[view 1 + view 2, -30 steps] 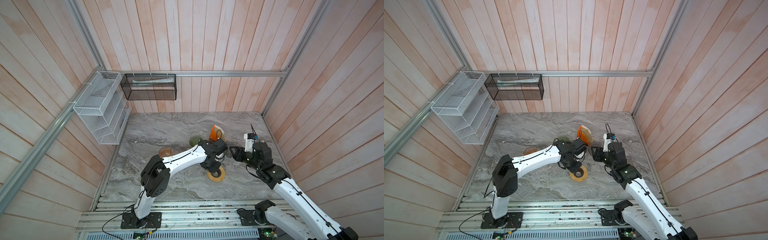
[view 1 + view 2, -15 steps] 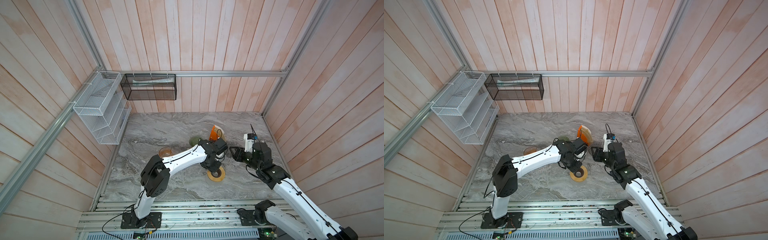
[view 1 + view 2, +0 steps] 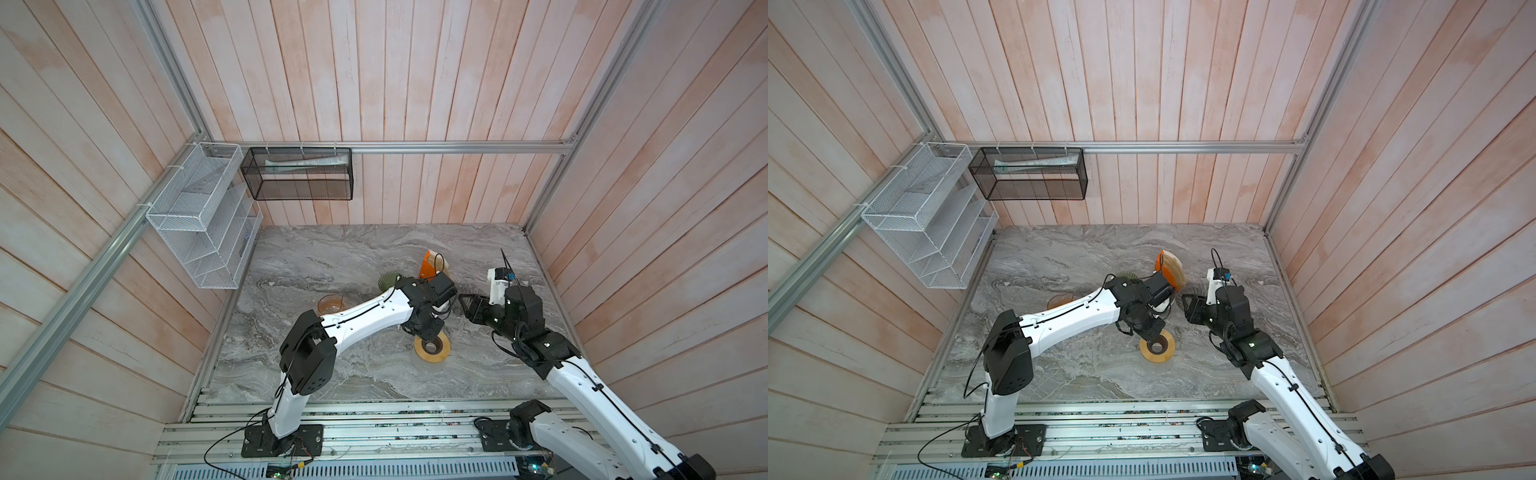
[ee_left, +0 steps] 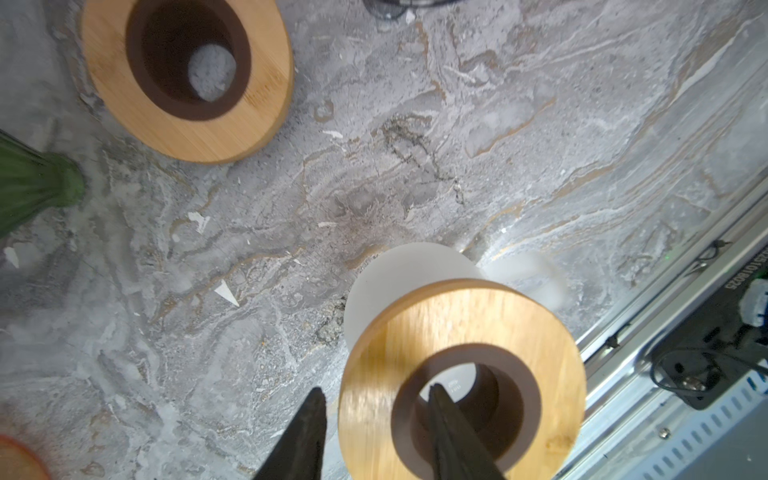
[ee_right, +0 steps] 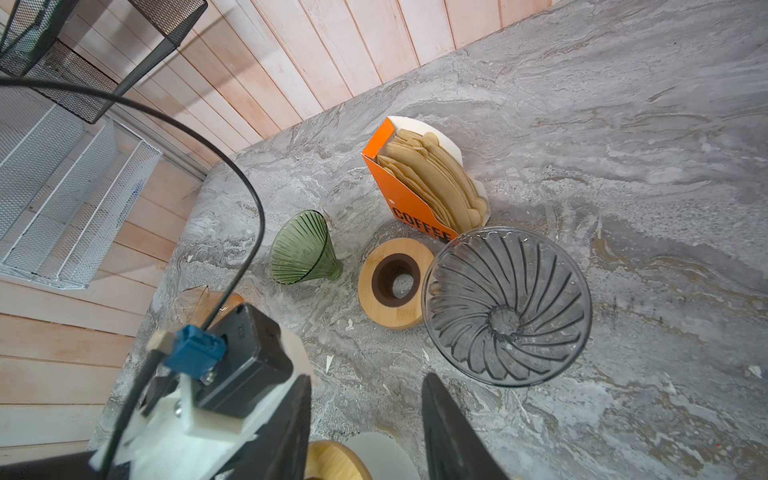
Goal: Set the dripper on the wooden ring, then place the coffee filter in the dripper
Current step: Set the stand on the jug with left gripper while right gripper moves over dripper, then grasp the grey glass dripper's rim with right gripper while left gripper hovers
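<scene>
A: What is moving?
B: Hardly anything; both arms are staying put. The right end effector (image 5: 368, 378) is gaping empty near the clear dripper (image 5: 507, 307). The left end effector (image 4: 375, 388) is straddling a wooden ring (image 4: 478, 316), grip unclear.
A: And the filters (image 5: 428, 178)?
B: Sitting in the orange box (image 3: 426, 268), right of centre in both top views.

Both top views: high overhead, side by side, tilted down over the whole grey marbled tabletop (image 3: 332, 257), coverage nearly identical. Left wrist view: close above that surface, aimed down at a wooden-ringed frosted white cup (image 4: 457, 320). Right wrist view: higher, angled toward an orange carton of brown paper coffee filters (image 5: 419, 183); shared between wrists, a flat brown-collared wooden ring (image 4: 270, 83) (image 5: 386, 318).
</scene>
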Tool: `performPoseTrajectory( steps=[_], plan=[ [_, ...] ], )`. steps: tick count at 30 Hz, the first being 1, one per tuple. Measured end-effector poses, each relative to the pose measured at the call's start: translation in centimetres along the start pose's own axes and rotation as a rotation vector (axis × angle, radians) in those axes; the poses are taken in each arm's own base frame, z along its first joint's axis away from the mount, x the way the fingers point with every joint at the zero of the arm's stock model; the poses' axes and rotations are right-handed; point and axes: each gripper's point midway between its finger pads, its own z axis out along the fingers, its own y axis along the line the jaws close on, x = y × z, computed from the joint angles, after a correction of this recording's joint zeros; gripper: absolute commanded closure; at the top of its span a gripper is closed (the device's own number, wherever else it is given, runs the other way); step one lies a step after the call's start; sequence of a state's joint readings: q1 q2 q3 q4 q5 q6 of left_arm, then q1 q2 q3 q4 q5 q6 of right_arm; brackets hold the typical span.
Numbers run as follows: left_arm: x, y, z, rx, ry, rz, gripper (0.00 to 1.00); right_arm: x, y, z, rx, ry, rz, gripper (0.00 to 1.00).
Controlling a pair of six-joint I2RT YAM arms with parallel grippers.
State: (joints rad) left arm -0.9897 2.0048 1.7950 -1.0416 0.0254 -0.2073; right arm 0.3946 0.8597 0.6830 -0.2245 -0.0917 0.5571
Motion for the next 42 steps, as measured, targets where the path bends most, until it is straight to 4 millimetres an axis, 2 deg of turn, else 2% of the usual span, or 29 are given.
performPoseTrajectory(
  steps=[8,12,14,17,21,23,25,29,33,36,42],
  plan=[
    [-1.4,0.4,-2.3,-0.026,-0.079,0.001,0.56,-0.4,-0.3,-0.2,0.006,-0.014,0.001,0.51],
    [-2.6,0.8,-4.0,-0.050,-0.135,-0.004,0.56,-0.8,-1.1,-0.4,0.029,-0.027,0.004,0.51],
    [-3.5,1.3,-5.1,-0.051,-0.180,-0.021,0.56,-1.2,-1.8,-0.5,0.049,-0.038,0.008,0.51],
    [-5.4,3.0,-7.3,-0.035,-0.275,-0.084,0.55,-1.8,-3.3,-0.4,0.086,-0.049,0.022,0.52],
    [-8.5,5.6,-11.2,0.022,-0.456,-0.179,0.55,-1.9,-5.8,0.2,0.156,-0.034,0.050,0.52],
    [-9.5,5.9,-12.6,0.057,-0.527,-0.193,0.54,-1.9,-7.1,0.4,0.192,-0.026,0.065,0.52],
    [-10.3,5.3,-13.5,0.114,-0.589,-0.185,0.52,-1.8,-8.5,0.7,0.228,-0.014,0.083,0.52],
    [-10.9,4.6,-13.6,0.228,-0.648,-0.180,0.52,-0.9,-10.8,1.7,0.289,0.031,0.118,0.52],
    [-11.5,6.3,-13.5,0.288,-0.684,-0.216,0.52,0.2,-12.4,3.0,0.324,0.083,0.143,0.53],
    [-11.5,7.1,-13.3,0.296,-0.701,-0.234,0.52,0.8,-12.7,3.8,0.320,0.109,0.152,0.55],
    [-10.1,6.8,-12.3,0.308,-0.680,-0.247,0.52,1.5,-13.1,5.0,0.307,0.135,0.159,0.56]
  ],
)
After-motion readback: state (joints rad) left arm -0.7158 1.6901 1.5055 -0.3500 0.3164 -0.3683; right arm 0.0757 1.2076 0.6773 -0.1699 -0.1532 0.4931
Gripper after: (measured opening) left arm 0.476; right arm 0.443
